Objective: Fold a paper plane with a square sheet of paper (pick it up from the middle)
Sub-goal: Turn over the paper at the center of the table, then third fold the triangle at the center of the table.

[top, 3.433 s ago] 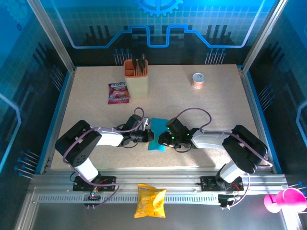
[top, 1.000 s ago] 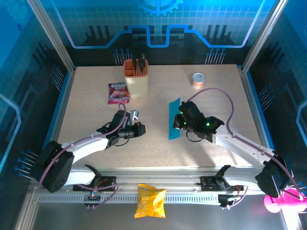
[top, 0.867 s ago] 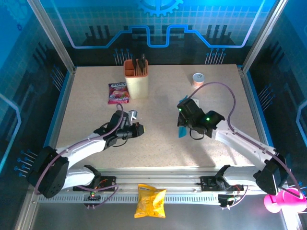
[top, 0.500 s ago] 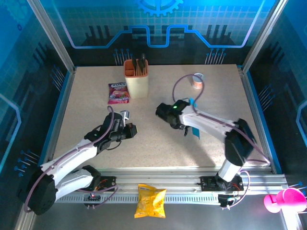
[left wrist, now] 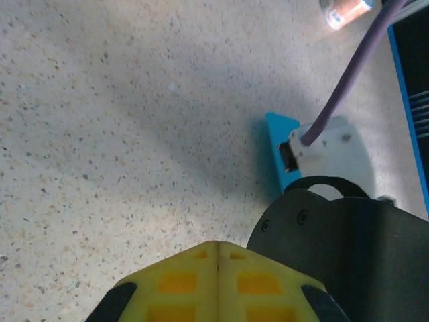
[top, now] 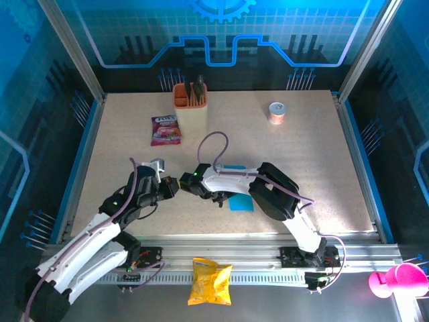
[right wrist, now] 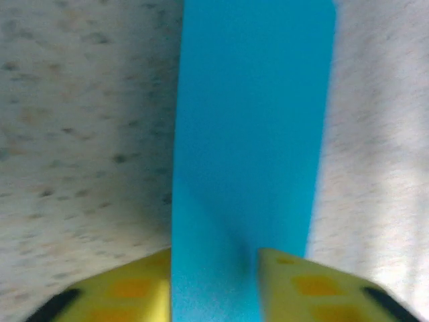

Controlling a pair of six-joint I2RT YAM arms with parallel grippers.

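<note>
Two tools hung over the bench, the right one low and the left one higher, both on the near side of the orange-cream holder (top: 190, 107). The left tool (left wrist: 216, 258) had its yellow fingers pressed together on nothing. The right tool (right wrist: 214, 268) had its jaws parted, with the square sheet of paper (right wrist: 251, 134) running out between them; the view was too blurred to tell whether either pad pressed on it. The paper lay flat on the bench, nearer the arm bases than the holder and a little to its right, partly under the right arm. It read as a narrow, straight-edged band, thin, matte and bright cyan, with one soft crease by the fingers. By my judgement only an early lengthwise fold was in: no pointed nose or layered wings showed, so most of the folding was left. The bench (top: 322, 168) was speckled beige, stone-like and hard.
</note>
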